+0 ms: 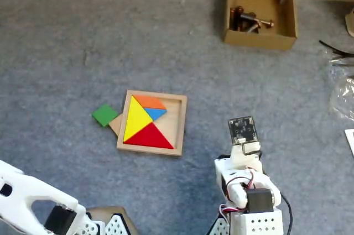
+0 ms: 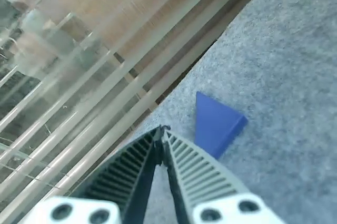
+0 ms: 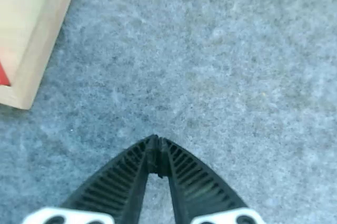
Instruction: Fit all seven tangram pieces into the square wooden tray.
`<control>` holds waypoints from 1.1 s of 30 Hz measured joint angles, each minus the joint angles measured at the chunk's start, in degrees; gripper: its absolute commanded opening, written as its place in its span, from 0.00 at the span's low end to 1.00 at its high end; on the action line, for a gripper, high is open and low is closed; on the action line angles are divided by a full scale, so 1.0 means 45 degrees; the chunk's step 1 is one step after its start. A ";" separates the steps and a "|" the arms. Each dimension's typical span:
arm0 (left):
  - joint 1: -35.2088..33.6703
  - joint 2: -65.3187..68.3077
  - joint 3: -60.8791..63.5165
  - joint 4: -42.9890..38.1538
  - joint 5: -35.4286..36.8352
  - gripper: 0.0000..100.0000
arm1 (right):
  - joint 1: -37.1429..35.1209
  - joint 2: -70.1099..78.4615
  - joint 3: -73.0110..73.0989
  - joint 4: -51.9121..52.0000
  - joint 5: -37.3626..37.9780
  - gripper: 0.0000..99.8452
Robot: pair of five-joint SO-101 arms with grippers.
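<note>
Your pale wood tray point(image 1: 172, 114) holds a yellow triangle point(image 1: 135, 120), a red triangle point(image 1: 150, 135), an orange piece point(image 1: 149, 101) and a light blue triangle point(image 1: 156, 113). Beside the tray you see a green square point(image 1: 104, 115) and a tan piece point(image 1: 115, 125) on mottled grey felt point(image 1: 66, 52).

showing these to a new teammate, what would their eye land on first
First the square wooden tray mid-table in the high view, partly filled, its yellow triangle and red triangle brightest. A green square lies outside it, off its left side in that view. In the left wrist view, a blue triangle lies on the grey carpet just past the shut left gripper.
</note>
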 measured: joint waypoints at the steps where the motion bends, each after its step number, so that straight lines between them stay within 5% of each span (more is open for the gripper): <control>1: 0.0000 0.0156 0.0000 -0.0274 0.0000 0.01 | 0.0000 0.0000 0.0000 0.0000 0.0000 0.01; 33: 0.0078 0.0215 0.2618 -0.0586 0.0039 0.01 | 0.0000 0.0000 0.0000 0.0000 0.0000 0.01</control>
